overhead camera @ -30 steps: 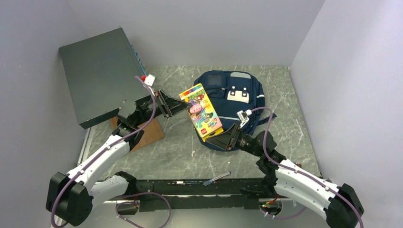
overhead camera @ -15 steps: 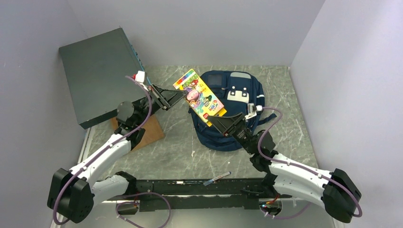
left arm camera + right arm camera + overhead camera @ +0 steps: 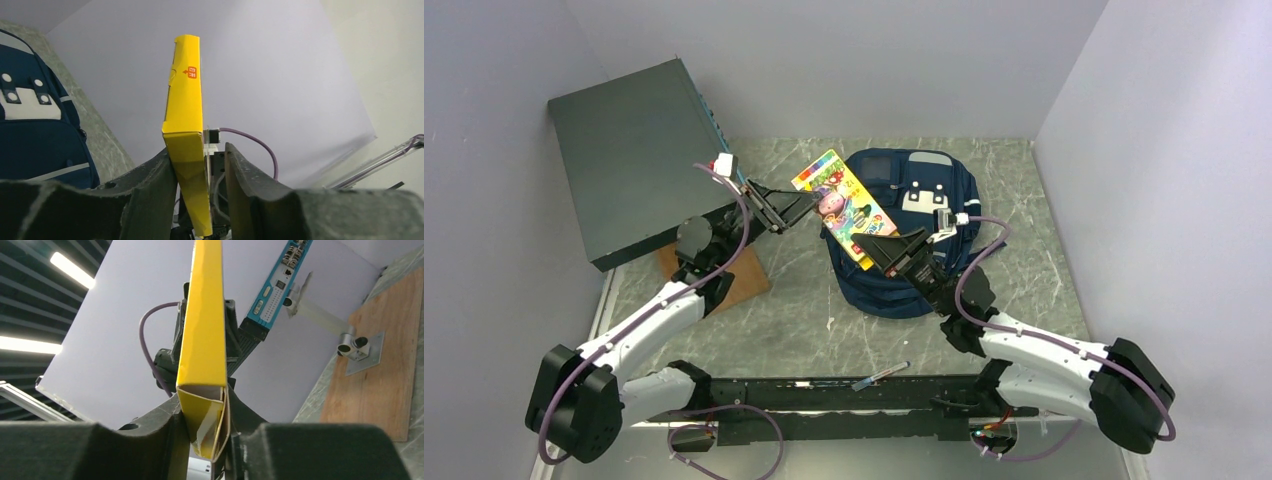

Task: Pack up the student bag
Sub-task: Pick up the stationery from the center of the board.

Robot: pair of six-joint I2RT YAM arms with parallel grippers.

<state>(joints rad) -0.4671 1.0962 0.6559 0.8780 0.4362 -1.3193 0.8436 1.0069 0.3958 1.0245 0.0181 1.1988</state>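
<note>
1. The right gripper (image 3: 871,246) is closed on the near end of a yellow carton (image 3: 849,215). Its wrist view shows both fingers pressed flat against the carton's (image 3: 205,315) broad faces
2. The left gripper (image 3: 807,206) is at the carton's far end with its jaws slightly wider than the cardboard. In its wrist view one finger lies against the carton (image 3: 185,100) and there is a gap at the other, so I judge it is no longer clamping
3. The carton hangs in the air, above the left side of the student bag (image 3: 924,180)
4. The student bag lies flat on the table (image 3: 804,300), front pocket up, towards the far edge and right of the middle. From the left wrist its navy fabric and pale patch (image 3: 35,135) are in view. I cannot tell whether any zip is open
5. Handling, as a judgement: the bag is soft and limp, so its mouth will likely sag shut and the fabric will bunch if pushed. The best holds are probably a zip pull or the rim of the opening, with one arm keeping it apart
6. The carton looks light and stiff but crushable, with smooth faces. Holding it across the broad faces near one end suits it
</note>
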